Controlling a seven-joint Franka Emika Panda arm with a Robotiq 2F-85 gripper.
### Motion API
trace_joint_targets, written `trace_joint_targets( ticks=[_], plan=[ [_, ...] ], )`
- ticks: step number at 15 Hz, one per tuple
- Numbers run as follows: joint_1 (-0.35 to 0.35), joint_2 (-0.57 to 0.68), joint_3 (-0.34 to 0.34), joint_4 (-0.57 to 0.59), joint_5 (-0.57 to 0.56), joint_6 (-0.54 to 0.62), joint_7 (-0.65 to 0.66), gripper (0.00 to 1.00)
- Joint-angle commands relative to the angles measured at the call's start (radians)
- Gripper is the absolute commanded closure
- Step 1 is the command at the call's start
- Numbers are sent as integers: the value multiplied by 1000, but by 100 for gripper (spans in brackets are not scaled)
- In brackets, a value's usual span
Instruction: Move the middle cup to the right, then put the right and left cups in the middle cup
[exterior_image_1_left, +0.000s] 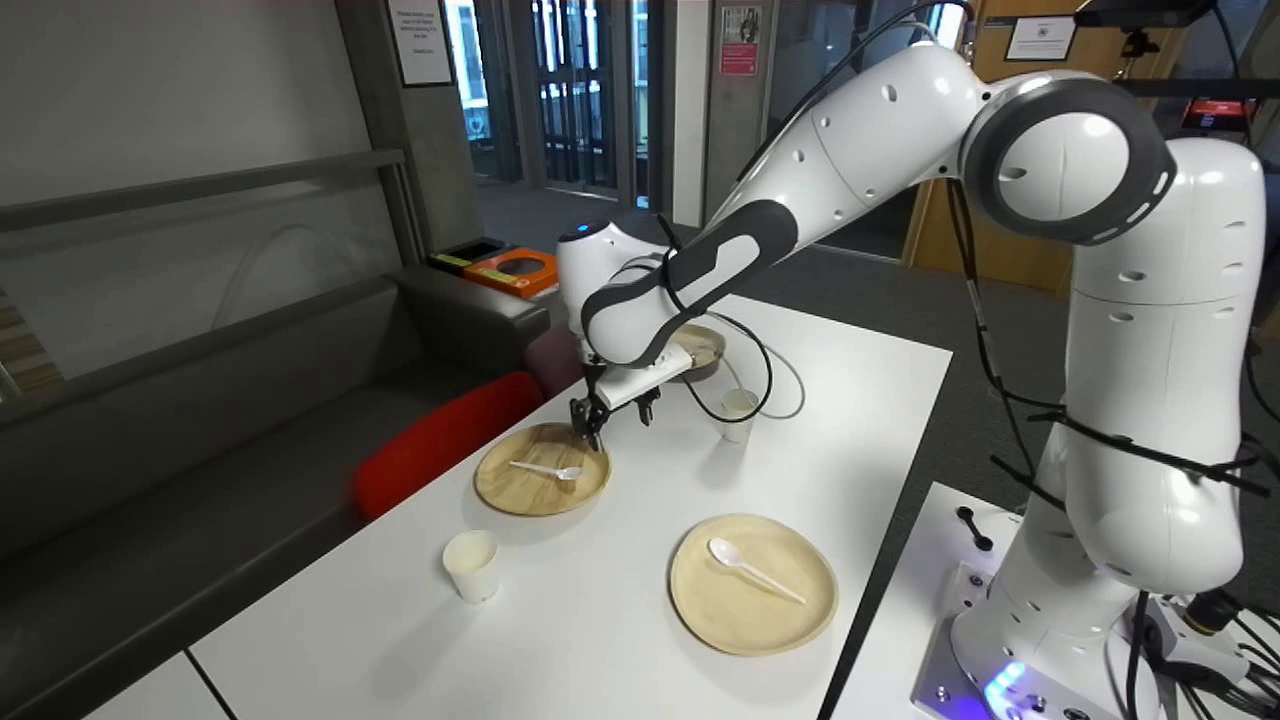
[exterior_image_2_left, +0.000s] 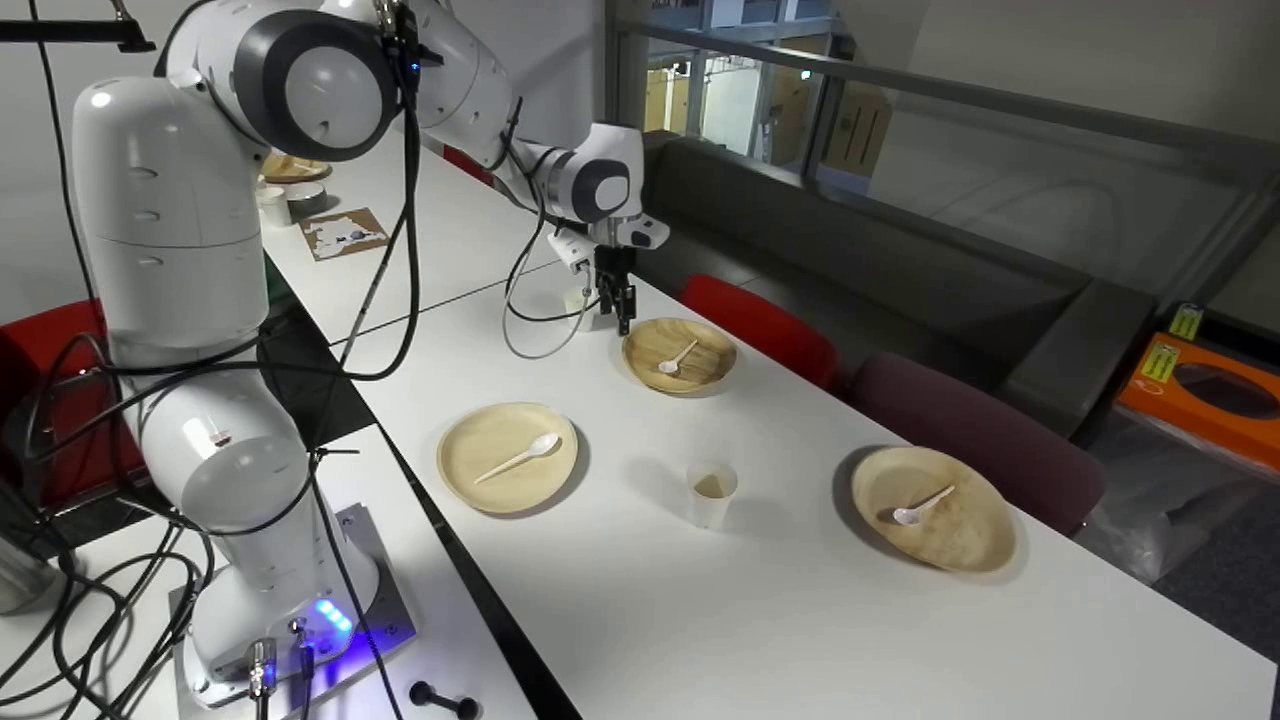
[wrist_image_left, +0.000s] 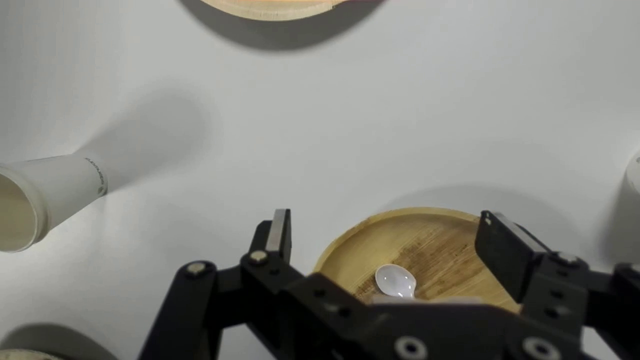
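White surface (exterior_image_1_left: 620, 640) around the dark plate (exterior_image_1_left: 540, 501): edge close by toward the red chair (exterior_image_1_left: 440, 440), broad room toward the pale plate (exterior_image_1_left: 712, 602), third plate (exterior_image_2_left: 952, 542) well apart. By the dark plate's rim, end effector (wrist_image_left: 385, 216) with fingers wide apart, nothing held. Near the dark plate, a white cup (exterior_image_1_left: 472, 572); farther off on another side, a second white cup (exterior_image_2_left: 711, 503), black cable (exterior_image_1_left: 770, 378) looping in front in an exterior view. On the dark plate, white spoon (exterior_image_1_left: 568, 473).
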Motion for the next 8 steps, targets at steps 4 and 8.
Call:
trace_joint_targets(
  ticks=[4,8],
  plan=[
    [48,141,36,177,79,-28,33,0],
    [95,223,58,269,138,-18,54,0]
  ],
)
